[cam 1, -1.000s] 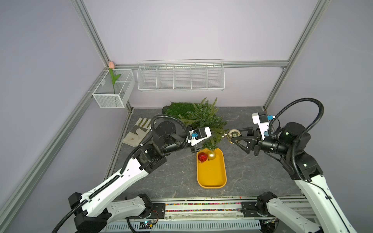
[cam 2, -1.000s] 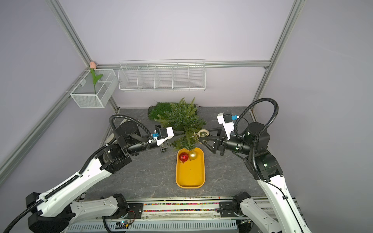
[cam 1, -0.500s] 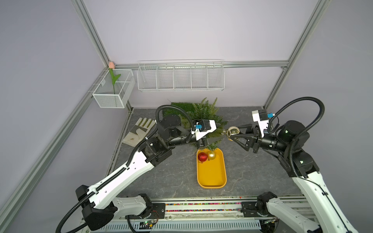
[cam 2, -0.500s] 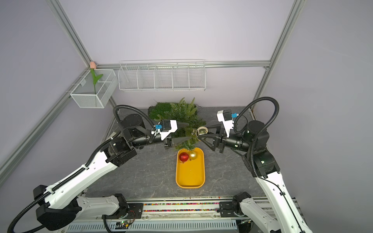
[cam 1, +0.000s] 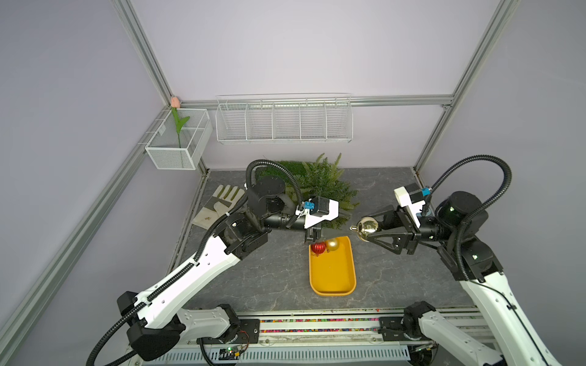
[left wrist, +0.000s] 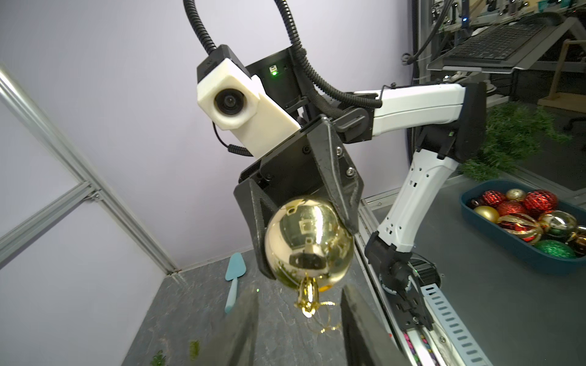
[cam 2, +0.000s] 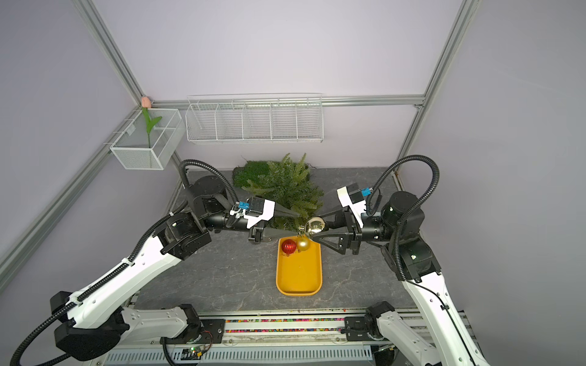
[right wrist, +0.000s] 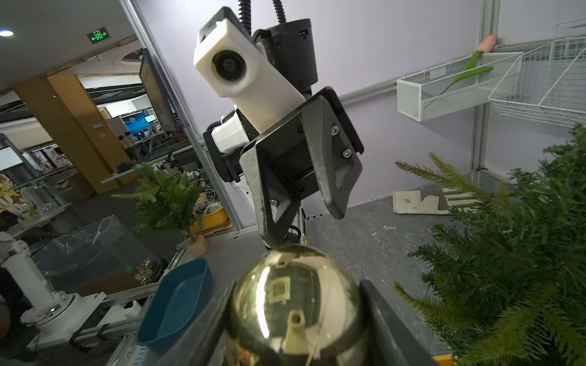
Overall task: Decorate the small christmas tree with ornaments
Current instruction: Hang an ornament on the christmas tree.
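- Position of small christmas tree (cam 1: 320, 187) (cam 2: 285, 187): rear middle of tabletop (cam 1: 269, 272), back branches over a green turf mat (cam 1: 274, 168). Upright or leaning, cannot tell from above.
- pale gold bauble (cam 1: 367, 228) (cam 2: 314, 225) is up off the tabletop, just in front of the tree's near branches and over the far end of the yellow tray (cam 1: 333, 282). Its cap (left wrist: 307, 296) and thread loop point toward the left arm.
- right gripper (cam 1: 364, 228): jaws pinch the pale gold bauble on two opposite sides, plain in the left wrist view.
- left gripper (cam 2: 299, 224): jaws spread, tips either side of the bauble's cap. In the left wrist view the cap hangs in the gap, clear of both.
- red bauble (cam 1: 318, 247) and matte gold bauble (cam 1: 332, 244) lie touching at the tray's far end, the red one toward the left arm.
- Pale work glove (cam 1: 218, 206) lies flat near the tabletop's left edge, beside the mat.
- White wire rack (cam 1: 283, 126) hangs on the back wall.
- Mesh basket (cam 1: 171, 158) in the rear left corner holds a tulip (cam 1: 179, 126).
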Motion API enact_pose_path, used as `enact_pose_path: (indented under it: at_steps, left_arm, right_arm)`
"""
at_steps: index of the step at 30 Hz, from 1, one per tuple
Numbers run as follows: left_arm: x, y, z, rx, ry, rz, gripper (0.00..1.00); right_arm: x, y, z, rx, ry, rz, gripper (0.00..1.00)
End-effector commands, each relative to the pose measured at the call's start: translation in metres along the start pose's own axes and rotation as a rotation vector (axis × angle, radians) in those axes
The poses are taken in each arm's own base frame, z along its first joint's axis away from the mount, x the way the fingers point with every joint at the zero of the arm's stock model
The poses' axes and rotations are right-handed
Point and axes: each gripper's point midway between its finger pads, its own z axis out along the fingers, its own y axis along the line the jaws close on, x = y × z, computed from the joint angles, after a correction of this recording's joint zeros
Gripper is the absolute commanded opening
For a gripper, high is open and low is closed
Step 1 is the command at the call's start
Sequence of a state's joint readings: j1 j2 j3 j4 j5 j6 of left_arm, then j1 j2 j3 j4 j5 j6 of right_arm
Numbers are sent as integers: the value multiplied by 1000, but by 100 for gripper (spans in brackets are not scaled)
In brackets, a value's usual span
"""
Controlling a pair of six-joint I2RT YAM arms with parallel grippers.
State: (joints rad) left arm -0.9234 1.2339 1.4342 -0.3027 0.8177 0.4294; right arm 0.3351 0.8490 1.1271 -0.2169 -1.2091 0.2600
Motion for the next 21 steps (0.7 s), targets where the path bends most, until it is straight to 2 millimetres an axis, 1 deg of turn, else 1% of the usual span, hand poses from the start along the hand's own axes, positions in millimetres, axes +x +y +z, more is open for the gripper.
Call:
enact_pose_path:
  at_steps: [1,5,8,13,18,21]
  left_arm:
    - [-9,-19,-6,86,-11,-5,42]
    - [-7,-25,-5,136,-4,-21,38]
    - [-6,-23,-2,136,-4,-27,38]
    - [-12,-19,0,131,-24,-26,38]
    - [-9,-15,6,146,-14,-51,38]
    - [-8,-16,7,164,-17,-57,35]
  right_arm:
    - [-1,23,-4,-79,18,-71,51]
    - [-1,25,-4,-77,24,-76,52]
    - [-2,24,-4,-80,26,-66,51]
    - [2,21,-3,-87,35,-42,50]
    - [4,18,-2,-79,39,-33,50]
    - [6,14,-2,-61,41,-25,50]
